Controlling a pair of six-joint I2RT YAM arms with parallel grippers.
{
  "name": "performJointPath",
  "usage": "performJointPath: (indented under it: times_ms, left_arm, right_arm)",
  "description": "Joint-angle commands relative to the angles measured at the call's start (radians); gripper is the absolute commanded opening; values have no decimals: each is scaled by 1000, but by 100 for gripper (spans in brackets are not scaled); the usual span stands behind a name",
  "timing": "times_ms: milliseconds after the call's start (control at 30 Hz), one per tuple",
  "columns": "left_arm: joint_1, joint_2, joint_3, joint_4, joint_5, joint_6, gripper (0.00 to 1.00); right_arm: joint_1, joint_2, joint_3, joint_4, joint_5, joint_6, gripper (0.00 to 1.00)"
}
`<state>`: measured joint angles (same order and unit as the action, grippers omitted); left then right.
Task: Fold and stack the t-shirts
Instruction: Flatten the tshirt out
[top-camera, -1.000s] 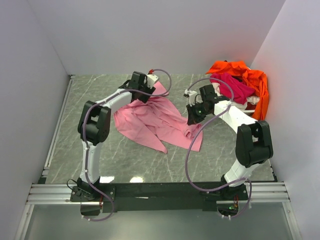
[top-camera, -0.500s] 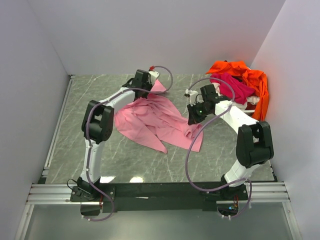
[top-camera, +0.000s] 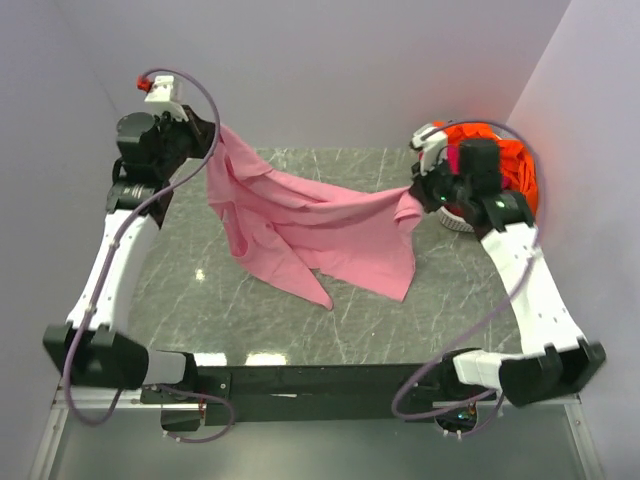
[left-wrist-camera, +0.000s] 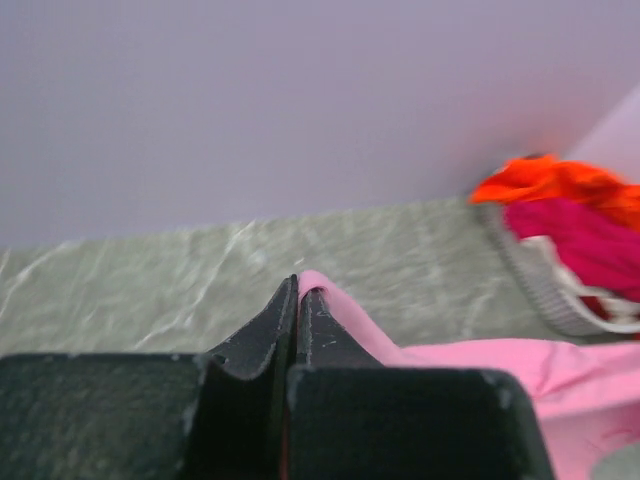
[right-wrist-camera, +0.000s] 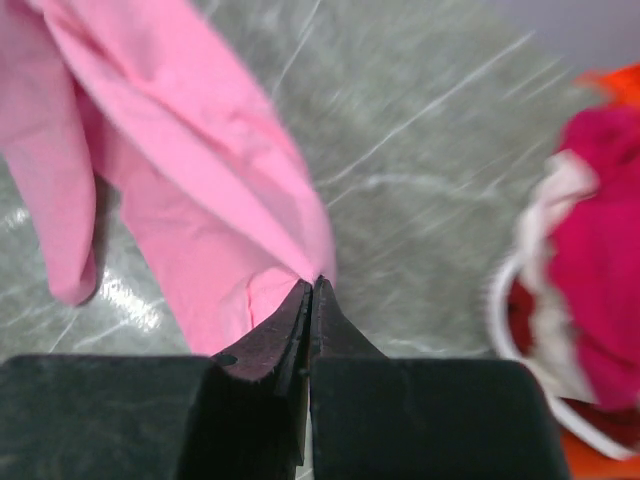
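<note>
Two pinches: left gripper upper left, right gripper upper right, both clamped on the soft light pink cloth t-shirt, stretching it across mid-frame, likely to spread it flat.

pink shirt | magenta shirt | orange shirt | grey-veined table

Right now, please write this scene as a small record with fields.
left claw: shut on an edge of the light pink cloth shirt, raised far left
right claw: shut on the same shirt's other end, near the white plastic basket
pink shirt: stretched between both claws, lower part hanging towards the grey marble table
magenta cloth shirt: lying in the basket
bright orange cloth shirt: draped over the basket
</note>
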<state>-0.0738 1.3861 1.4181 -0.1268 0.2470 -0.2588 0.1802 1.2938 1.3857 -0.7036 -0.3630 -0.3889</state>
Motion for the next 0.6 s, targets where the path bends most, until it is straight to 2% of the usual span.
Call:
performJointPath:
  times_ms: [0,133,333,567]
  left_arm:
    - [-20,-93,-12,21,127,-79,0]
    - [-18,-189,25,65,97,-160,0]
    - [-18,-225,107,153,80,-256,0]
    - [-18,-308,218,154,90,-292,0]
  right_arm:
    - [-7,-135,93,-1,58,-42,0]
    - [-5,-212,177,50,108,-27,0]
    - [-7,-258,240,153,170,-2,0]
    - [-5,-329,341,167,219,-8,0]
